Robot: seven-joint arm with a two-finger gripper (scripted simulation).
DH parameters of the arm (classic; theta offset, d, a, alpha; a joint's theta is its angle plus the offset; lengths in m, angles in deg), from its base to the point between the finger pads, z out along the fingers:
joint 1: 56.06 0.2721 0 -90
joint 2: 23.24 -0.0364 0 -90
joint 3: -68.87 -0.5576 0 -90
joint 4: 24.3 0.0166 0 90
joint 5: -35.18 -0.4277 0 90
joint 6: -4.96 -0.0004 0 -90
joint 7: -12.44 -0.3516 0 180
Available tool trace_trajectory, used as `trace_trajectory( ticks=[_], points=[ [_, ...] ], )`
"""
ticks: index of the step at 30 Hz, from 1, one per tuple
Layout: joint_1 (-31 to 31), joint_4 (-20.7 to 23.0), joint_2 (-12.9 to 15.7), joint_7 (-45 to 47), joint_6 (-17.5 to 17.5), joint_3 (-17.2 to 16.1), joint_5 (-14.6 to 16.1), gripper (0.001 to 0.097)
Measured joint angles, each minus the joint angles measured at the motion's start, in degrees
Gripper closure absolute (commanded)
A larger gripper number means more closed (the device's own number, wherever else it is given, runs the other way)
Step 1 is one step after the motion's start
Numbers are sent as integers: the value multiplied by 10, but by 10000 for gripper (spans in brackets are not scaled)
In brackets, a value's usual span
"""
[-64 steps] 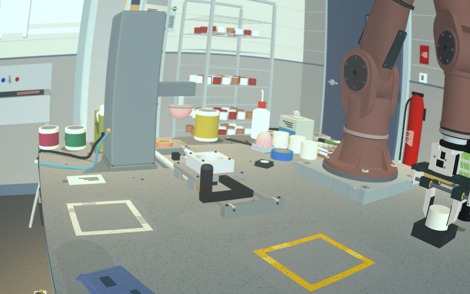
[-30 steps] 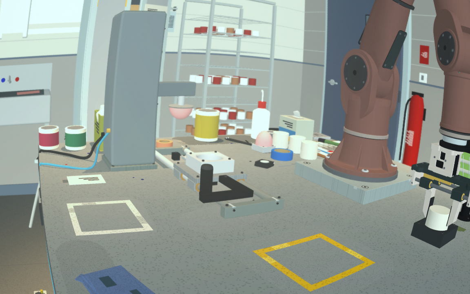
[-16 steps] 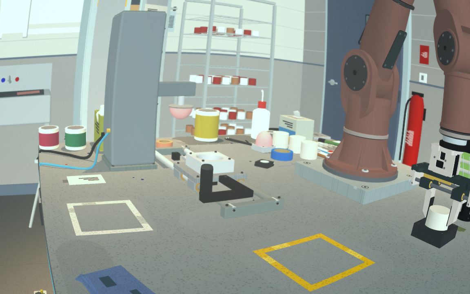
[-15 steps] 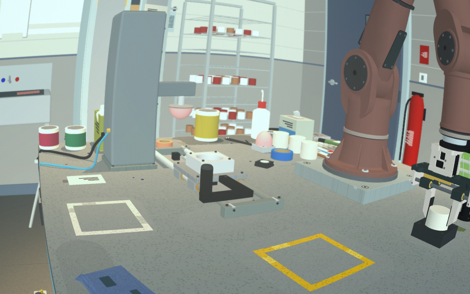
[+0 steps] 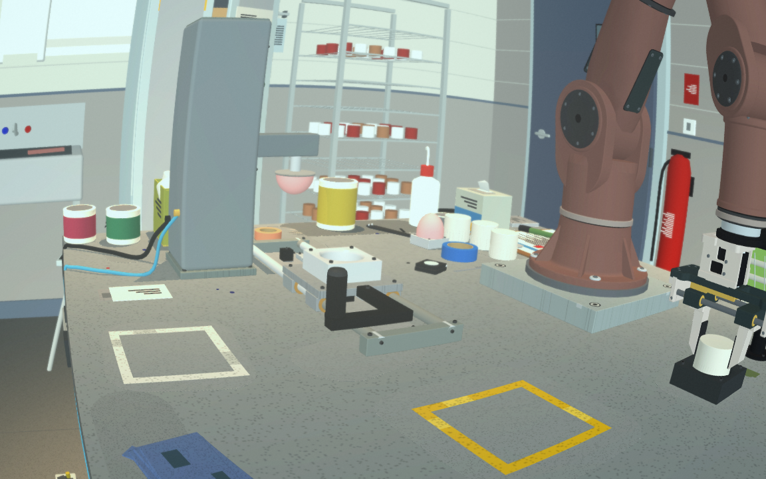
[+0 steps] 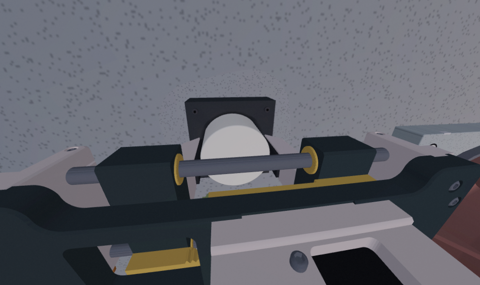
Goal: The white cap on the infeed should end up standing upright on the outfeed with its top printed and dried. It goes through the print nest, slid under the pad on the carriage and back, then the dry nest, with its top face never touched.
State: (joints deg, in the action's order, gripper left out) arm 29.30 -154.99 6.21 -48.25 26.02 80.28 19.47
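My gripper (image 5: 714, 351) stands at the right end of the bench, and I grip the white cap (image 5: 714, 354) by its sides. The cap stands upright in a black square nest (image 5: 708, 379), and its plain top face (image 6: 234, 149) looks up at me under the gripper's cross bar. The white print nest (image 5: 343, 262) sits empty on the carriage rails (image 5: 374, 310) in the middle of the bench, near the grey printer column (image 5: 219, 143) with its pink pad (image 5: 295, 180). A black L-shaped handle (image 5: 362, 301) lies on the carriage.
Behind the bench a wire shelf (image 5: 368, 119) carries rows of small jars. A yellow taped square (image 5: 511, 426) and a white taped square (image 5: 176, 352) mark the front of the bench. The arm's base (image 5: 588, 280), tape rolls, a bottle and spare caps crowd the far side.
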Motion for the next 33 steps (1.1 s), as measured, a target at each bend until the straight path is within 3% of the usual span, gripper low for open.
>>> trace_trajectory(
  ticks=[8, 33],
  points=[
    [0, 0, 0, 0, 0, 0, 0, 208],
    [0, 0, 0, 0, 0, 0, 0, 208]
  ],
)
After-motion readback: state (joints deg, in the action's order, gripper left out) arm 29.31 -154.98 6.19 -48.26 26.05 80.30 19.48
